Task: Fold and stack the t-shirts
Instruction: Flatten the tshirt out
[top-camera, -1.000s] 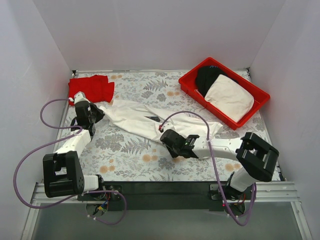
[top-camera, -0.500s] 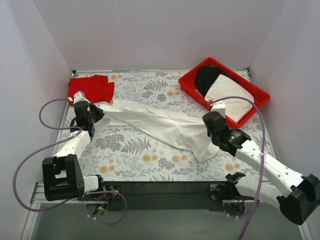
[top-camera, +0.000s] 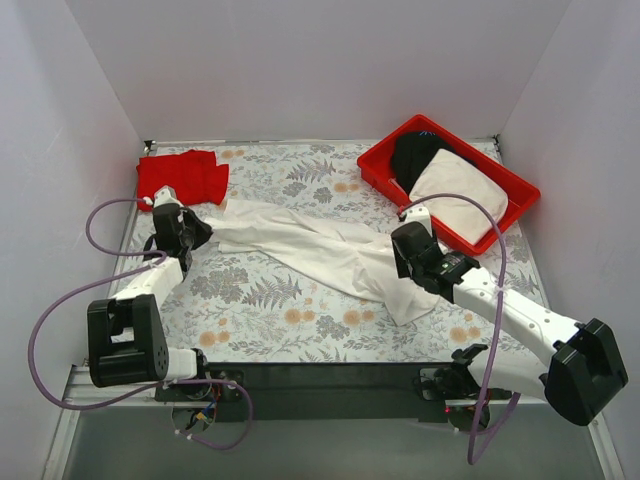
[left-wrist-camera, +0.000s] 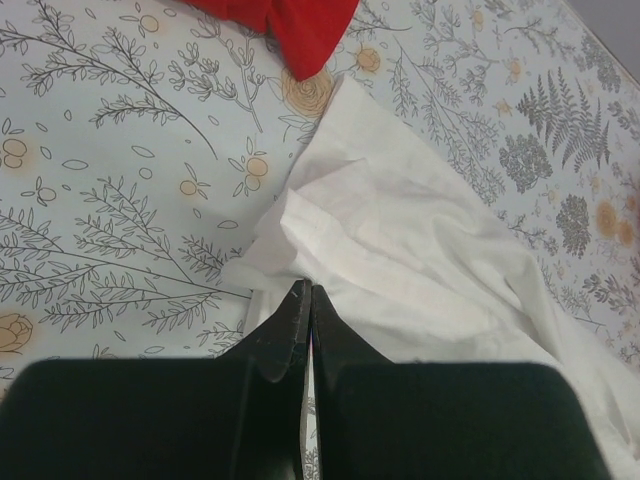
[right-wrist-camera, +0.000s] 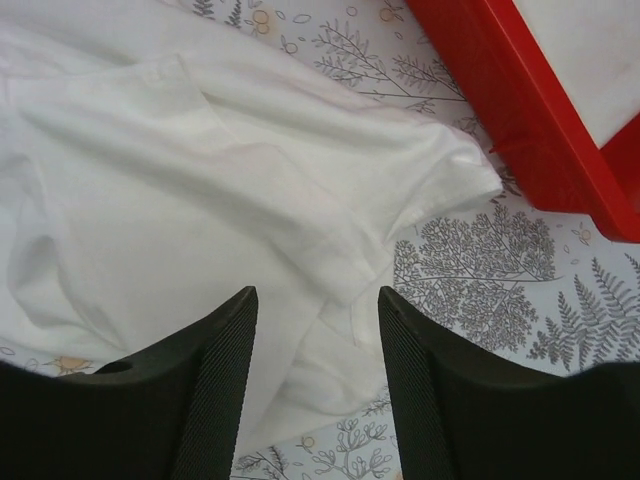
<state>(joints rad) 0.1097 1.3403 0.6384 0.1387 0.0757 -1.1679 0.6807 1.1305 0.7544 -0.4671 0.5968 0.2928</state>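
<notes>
The white t-shirt (top-camera: 320, 250) lies stretched in a long rumpled band across the flowered table, from the left side towards the right. My left gripper (top-camera: 203, 228) is shut on its left edge; in the left wrist view the cloth (left-wrist-camera: 400, 230) tents up to the closed tips (left-wrist-camera: 305, 290). My right gripper (top-camera: 403, 248) stands open over the shirt's right end, its fingers apart above the loose cloth (right-wrist-camera: 200, 190) with nothing between them (right-wrist-camera: 315, 300). The red t-shirt (top-camera: 182, 176) lies folded at the far left corner, its edge (left-wrist-camera: 290, 25) just beyond the white one.
A red plastic tray (top-camera: 383, 182) stands at the back right, its wall (right-wrist-camera: 500, 100) close to my right fingers. It holds a black garment (top-camera: 415, 152) and an off-white one (top-camera: 458, 195). White walls close in the table on three sides.
My right arm swung from the middle to the right, drawing the white shirt's end out, then opened and let the cloth go. The left gripper stayed shut in place.
</notes>
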